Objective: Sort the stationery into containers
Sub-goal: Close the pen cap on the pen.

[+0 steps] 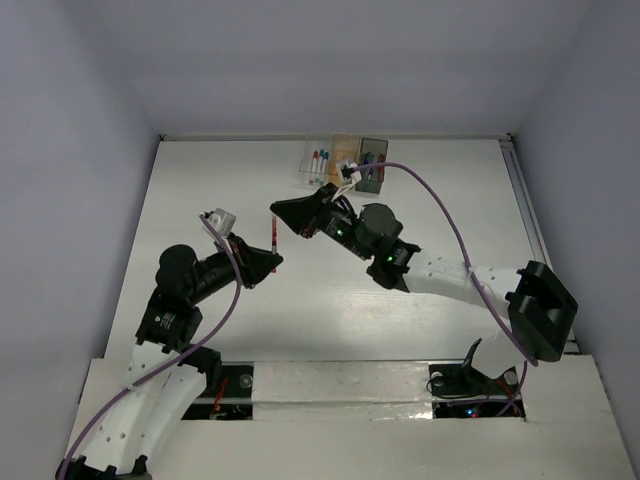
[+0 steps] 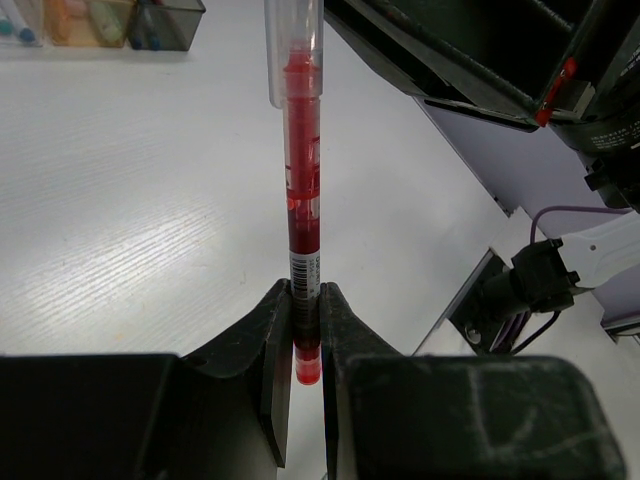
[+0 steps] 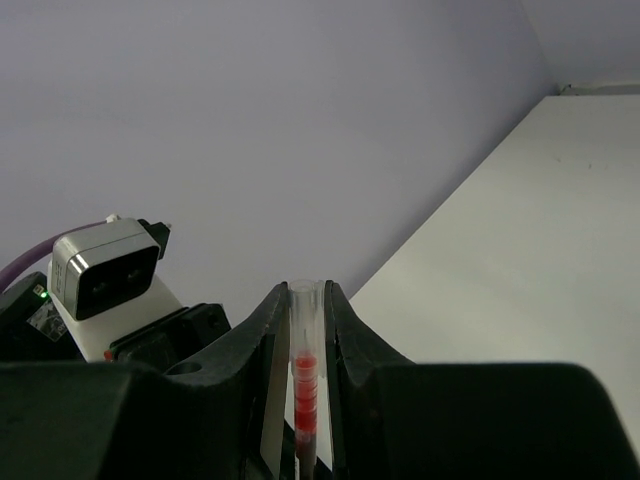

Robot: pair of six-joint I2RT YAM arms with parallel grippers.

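The fingers of the left gripper were seen clamped on the barcode end of a red pen, with only its red tip left showing below the pads. The fingers of the right gripper were closed against the clear cap at the pen's other end, one finger on each side. In the top view the red pen was held off the table between the left gripper and the right gripper, over the middle of the table. Its long axis ran almost straight from the near side to the far side, and the capped end was pointed away from the arm bases, toward the far edge. At that far edge a clear bin, an orange bin and a grey bin were set in a row, touching or nearly so, with coloured pens stood in the clear one. The right arm's purple cable was arched over the surface just beside the grey bin. Bare white surface was left open to the left of the pen as far as the table's left edge, and between the pen and the bins. The table was closed in by pale walls on the left, the far side and the right.
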